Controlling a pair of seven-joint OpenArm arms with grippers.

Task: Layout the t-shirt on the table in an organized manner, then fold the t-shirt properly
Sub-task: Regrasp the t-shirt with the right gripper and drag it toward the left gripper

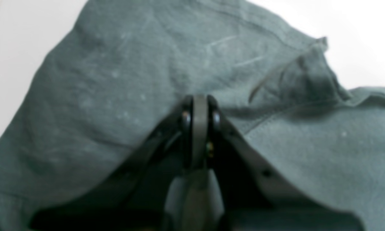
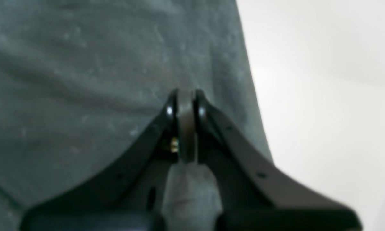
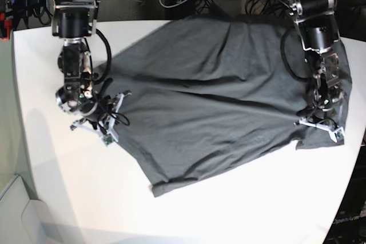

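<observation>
I find almost nothing to read here. The only lettering sits at the lower right corner of the base view, a faint pale word printed on a dark surface (image 3: pixel 347 221) beyond the tabletop edge; it seems to begin with "Open", but the rest is too small for me to make out. Both of my wrist views are blurred and show no text, label, brand or number on anything before me.
</observation>
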